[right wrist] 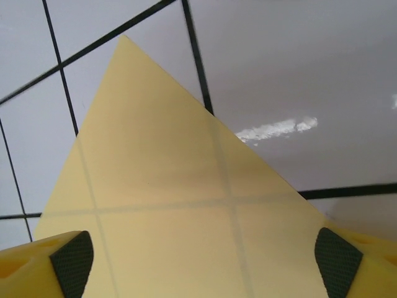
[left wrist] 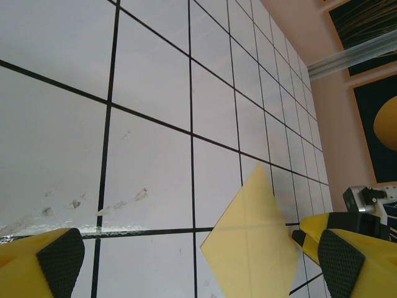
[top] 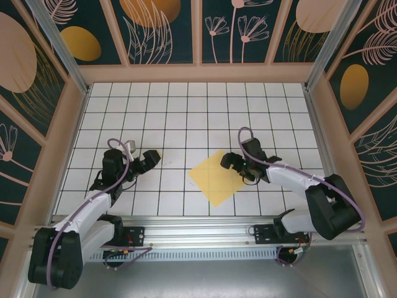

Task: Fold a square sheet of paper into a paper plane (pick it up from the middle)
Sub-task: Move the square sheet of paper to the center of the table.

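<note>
There is one square sheet of paper (top: 217,177), yellow, on one white gridded table (top: 186,105). Two arms stand at the near edge: one left arm (top: 93,208) and one right arm (top: 298,180). Each carries one gripper, so there are two in all, the left gripper (top: 151,159) and the right gripper (top: 229,162). Each gripper has two yellow fingers (left wrist: 25,267), four together, and each finger bears one dark pad (right wrist: 73,264). Four dark flowered panels (top: 161,31) line the back wall.
</note>
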Robot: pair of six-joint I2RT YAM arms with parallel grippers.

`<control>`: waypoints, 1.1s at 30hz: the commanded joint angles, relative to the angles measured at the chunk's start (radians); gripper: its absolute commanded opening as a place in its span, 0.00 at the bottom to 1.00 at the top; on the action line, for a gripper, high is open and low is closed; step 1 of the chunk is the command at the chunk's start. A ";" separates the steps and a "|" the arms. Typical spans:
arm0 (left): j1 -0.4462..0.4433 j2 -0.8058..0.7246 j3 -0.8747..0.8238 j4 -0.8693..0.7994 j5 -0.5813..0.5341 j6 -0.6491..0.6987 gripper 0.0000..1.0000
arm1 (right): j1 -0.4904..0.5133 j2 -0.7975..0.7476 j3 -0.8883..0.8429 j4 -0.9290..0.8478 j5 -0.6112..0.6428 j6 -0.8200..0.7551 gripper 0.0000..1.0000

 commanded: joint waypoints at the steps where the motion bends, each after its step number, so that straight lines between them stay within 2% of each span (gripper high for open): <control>1: -0.007 -0.025 0.014 -0.045 -0.002 0.024 0.99 | 0.054 0.088 0.130 -0.106 -0.019 -0.192 0.88; 6: -0.007 -0.011 0.036 -0.073 -0.035 0.032 0.98 | 0.190 0.194 0.234 -0.121 -0.032 -0.303 0.71; 9: -0.006 -0.015 0.048 -0.094 -0.089 0.032 0.99 | 0.205 0.244 0.262 -0.104 -0.136 -0.337 0.66; 15: -0.007 -0.014 0.055 -0.094 -0.147 0.032 0.99 | 0.243 0.311 0.291 -0.062 -0.259 -0.345 0.66; 19: -0.006 0.007 0.050 -0.076 -0.146 0.031 0.98 | 0.261 0.366 0.319 -0.042 -0.282 -0.337 0.66; 22: -0.007 0.032 0.056 -0.063 -0.139 0.029 0.98 | 0.264 0.410 0.335 -0.016 -0.254 -0.310 0.66; 26: -0.007 0.053 0.072 -0.064 -0.128 0.032 0.98 | 0.260 0.482 0.389 -0.025 -0.143 -0.249 0.66; 33: -0.007 0.079 0.086 -0.060 -0.102 0.030 0.99 | 0.223 0.608 0.483 0.006 -0.021 -0.016 0.66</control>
